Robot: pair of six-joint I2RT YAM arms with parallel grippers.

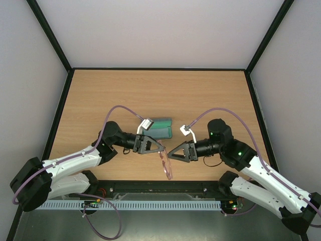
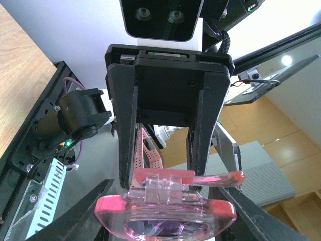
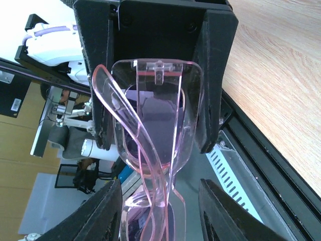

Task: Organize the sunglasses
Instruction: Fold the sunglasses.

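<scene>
Left gripper (facing right gripper) holds sunglasses.

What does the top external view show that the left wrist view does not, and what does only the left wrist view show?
Only the top external view shows the greenish case on the table and both arms whole. Only the left wrist view shows the small clear hinge of the sunglasses close up. Both views show the pink sunglasses between the left claw and the right claw.
</scene>
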